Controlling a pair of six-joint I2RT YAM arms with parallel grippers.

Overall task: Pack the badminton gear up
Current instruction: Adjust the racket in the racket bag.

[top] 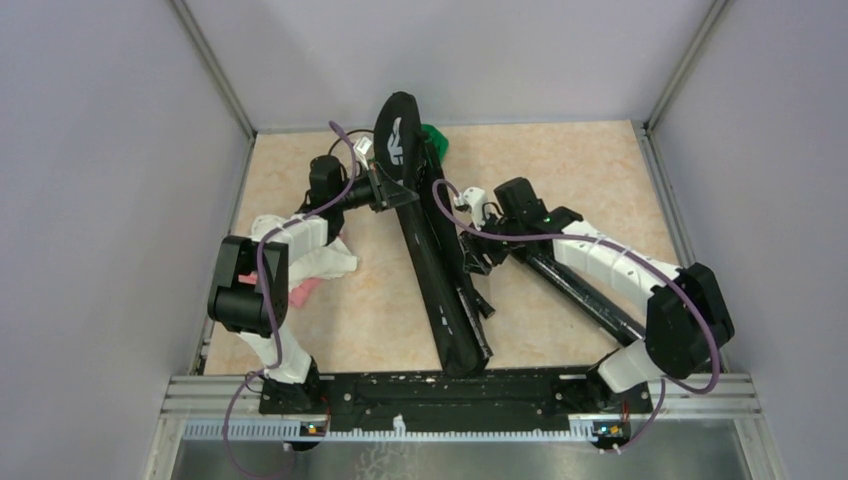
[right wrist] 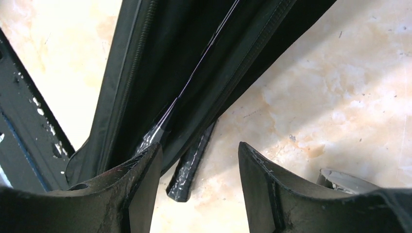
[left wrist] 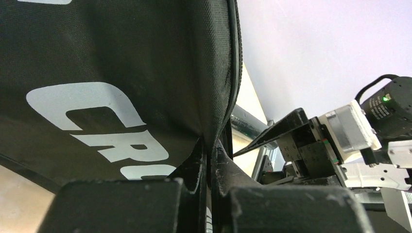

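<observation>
The black racket bag (top: 440, 270) lies lengthwise down the middle of the table, its wide end lifted up at the back. My left gripper (top: 385, 190) is shut on the edge of that raised flap (left wrist: 214, 121), whose white lettering fills the left wrist view. My right gripper (top: 476, 250) hangs at the bag's right side, open, with nothing between its fingers (right wrist: 145, 170). A racket handle (right wrist: 189, 170) in shiny black wrap pokes out of the bag's open side (right wrist: 160, 73), just ahead of the right gripper (right wrist: 199, 158). The long black tube (top: 585, 292) lies under the right arm.
A green cloth (top: 436, 138) sits behind the bag at the back. White and pink cloths (top: 322, 268) lie by the left arm. A small grey-white object (right wrist: 345, 180) shows at the right finger's side. Walls close the table on three sides.
</observation>
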